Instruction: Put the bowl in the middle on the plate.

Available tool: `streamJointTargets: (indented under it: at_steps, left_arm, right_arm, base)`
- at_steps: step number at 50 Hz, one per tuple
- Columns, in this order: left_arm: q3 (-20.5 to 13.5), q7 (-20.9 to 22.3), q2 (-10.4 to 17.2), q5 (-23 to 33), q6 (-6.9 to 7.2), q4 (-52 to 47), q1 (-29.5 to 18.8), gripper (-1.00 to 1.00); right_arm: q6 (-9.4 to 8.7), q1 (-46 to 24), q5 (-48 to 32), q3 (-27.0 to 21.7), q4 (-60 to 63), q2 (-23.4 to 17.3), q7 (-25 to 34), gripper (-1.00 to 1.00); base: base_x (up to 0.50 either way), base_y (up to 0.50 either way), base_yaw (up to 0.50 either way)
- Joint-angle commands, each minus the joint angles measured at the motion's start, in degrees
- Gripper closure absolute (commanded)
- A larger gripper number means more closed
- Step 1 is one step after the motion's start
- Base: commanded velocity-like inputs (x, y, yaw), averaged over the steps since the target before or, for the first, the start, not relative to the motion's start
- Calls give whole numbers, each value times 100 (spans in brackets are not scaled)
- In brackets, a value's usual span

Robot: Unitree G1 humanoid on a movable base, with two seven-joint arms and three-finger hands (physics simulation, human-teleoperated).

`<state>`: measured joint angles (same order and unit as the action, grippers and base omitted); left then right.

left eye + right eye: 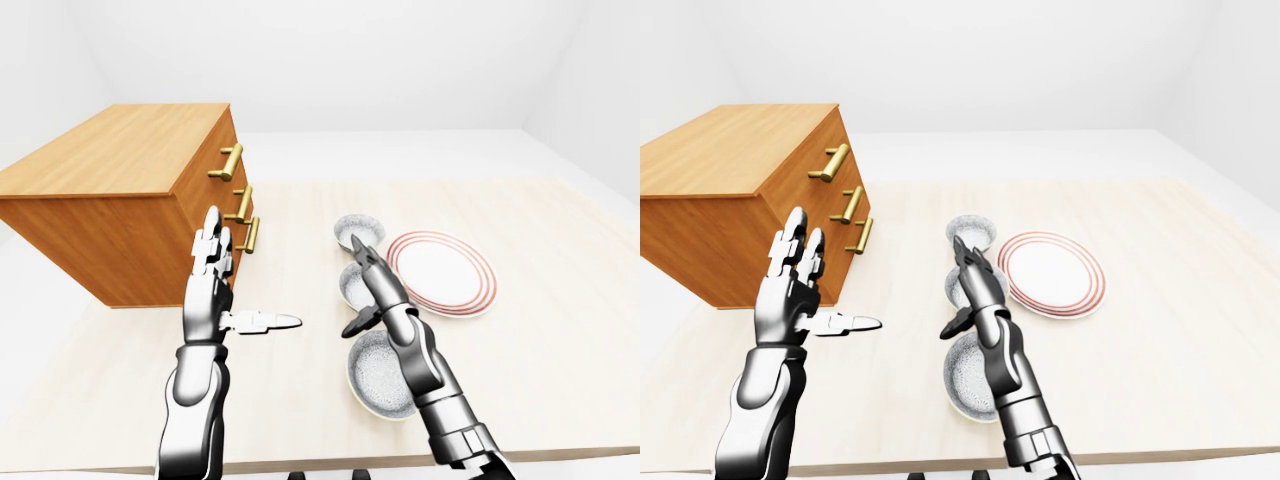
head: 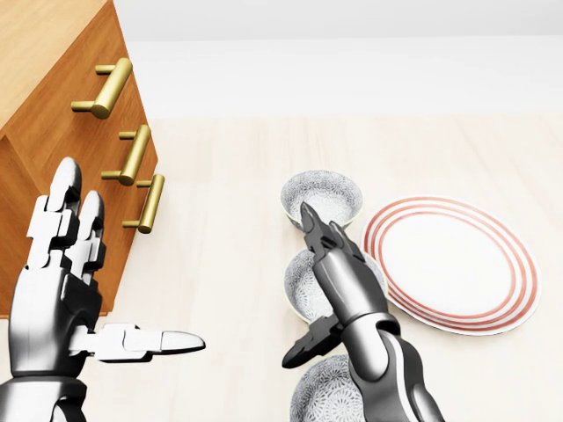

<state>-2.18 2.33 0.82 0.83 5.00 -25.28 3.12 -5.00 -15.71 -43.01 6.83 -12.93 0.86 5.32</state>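
Nearest us: right robot hand (image 2: 339, 264) and left robot hand (image 2: 66, 264), both open, empty. We counted three bowls (image 1: 358, 232), one plate (image 1: 441, 273), three drawer handles (image 2: 113, 86).

Bright, flat sim lighting, everything sharp edge to edge

Light is soft and even from above, so the pale wooden tabletop (image 1: 560, 330) looks nearly washed out and shadows are faint. The glossy silver left hand (image 2: 62, 290) shows white highlights, and the brass drawer handles (image 2: 110, 88) have a mild sheen. No blur or edge warping.
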Motion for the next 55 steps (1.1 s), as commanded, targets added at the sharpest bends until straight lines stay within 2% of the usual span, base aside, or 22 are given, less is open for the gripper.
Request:
streamJointTargets:
  at_steps: [1,10,36,37,38,39,55]
  left_arm:
    - [53,0,-15,6,0,-108,33,-100]
    - [70,3,-18,3,0,-267,76,-100]
    - [68,35,-23,-22,0,-566,195,-100]
    - [65,38,-23,-24,0,-585,200,-100]
    - [62,42,-23,-25,0,-609,208,-100]
    - [58,44,-24,-28,0,-626,211,-100]
    - [87,82,-33,-73,0,-978,271,-100]
  right_arm:
    - [0,-290,38,-15,-805,54,-266,-100]
    - [0,-444,149,-15,-1316,81,-464,-100]
    - [0,-276,89,53,-1398,113,-620,-100]
    - [0,-271,83,57,-1376,117,-616,-62]
    - [0,-261,71,63,-1333,121,-617,33]
    - [0,-251,58,71,-1297,125,-611,99]
    - [0,-43,-169,204,-614,198,-346,100]
  base:
    - [0,0,0]
    - [0,0,0]
    - [0,0,0]
    - [0,0,0]
    - [0,0,0]
    - [0,0,0]
    - [0,0,0]
